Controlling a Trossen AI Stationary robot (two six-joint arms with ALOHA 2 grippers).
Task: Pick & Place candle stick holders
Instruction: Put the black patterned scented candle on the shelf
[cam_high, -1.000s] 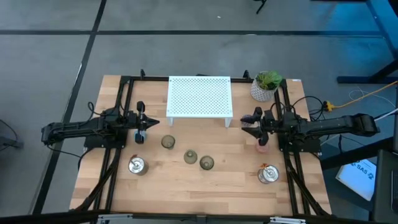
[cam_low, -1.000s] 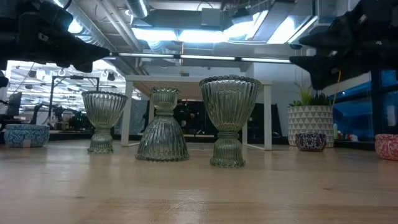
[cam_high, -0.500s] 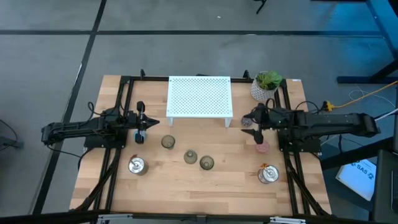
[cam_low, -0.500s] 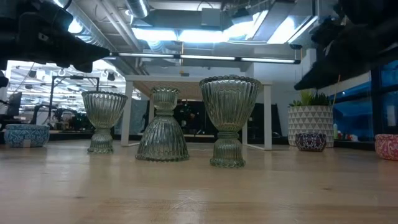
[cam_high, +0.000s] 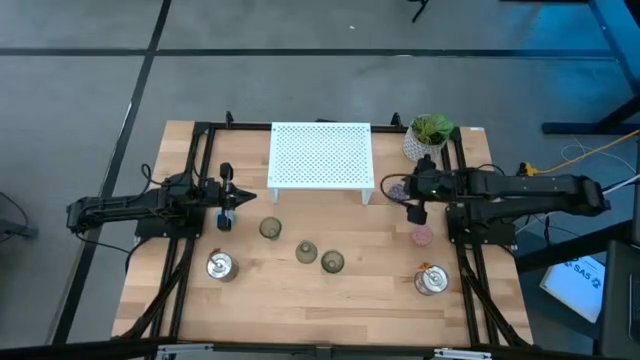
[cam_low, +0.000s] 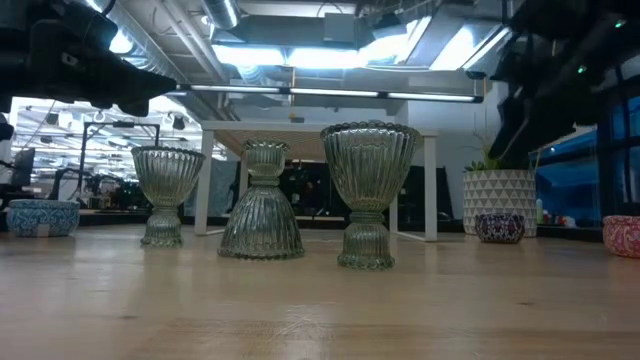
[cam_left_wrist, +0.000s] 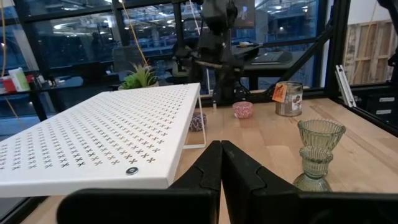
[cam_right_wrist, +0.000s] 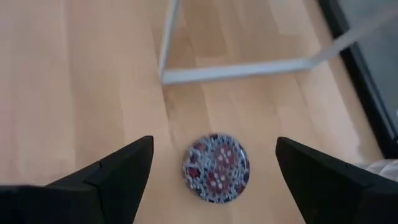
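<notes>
The right gripper (cam_right_wrist: 208, 171) hangs wide open and empty directly above the purple cup (cam_right_wrist: 216, 167) — which sits on the table (cam_high: 380, 290) just off the rack's (cam_high: 321, 155) right front leg, centred between the 2 fingers — while the left gripper (cam_high: 226, 196), closed and empty, waits far across.

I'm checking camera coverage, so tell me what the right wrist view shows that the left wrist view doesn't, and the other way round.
Only the right wrist view looks down on the purple holder from above, between the right gripper's spread fingers, with the holder lying past a white leg of the rack.

Only the left wrist view shows the left gripper with fingers together, the rack top, the plant, the pink holder, a silver holder and an olive glass holder.

Both show the purple holder, the rack and the wooden table.
</notes>
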